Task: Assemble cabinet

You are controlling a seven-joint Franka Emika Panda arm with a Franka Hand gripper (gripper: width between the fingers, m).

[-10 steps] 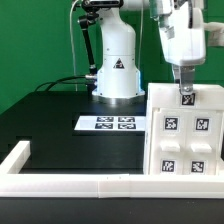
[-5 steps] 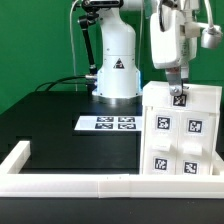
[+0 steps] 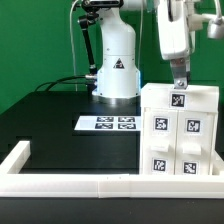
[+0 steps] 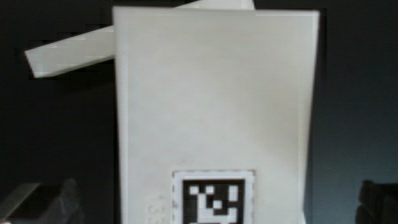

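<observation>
The white cabinet [image 3: 180, 130] stands upright at the exterior view's right, against the front rail, with square tags on its front and top. My gripper [image 3: 179, 86] hangs just above its top tag, fingers pointing down. In the wrist view the cabinet's top face [image 4: 214, 100] with one tag fills the middle. The gripper [image 4: 210, 200] is open, with one dark finger [image 4: 43, 202] on each side of the cabinet and a gap to it. It holds nothing.
The marker board [image 3: 108, 124] lies flat on the black table at the middle. A long white border rail [image 3: 70, 183] runs along the front edge and up the left side. The robot's white base [image 3: 117, 65] stands behind. A slanted white piece [image 4: 71, 55] shows beyond the cabinet.
The cabinet shifted a little to the exterior view's left, tilted, and now stands straight. My gripper has risen slightly off its top.
</observation>
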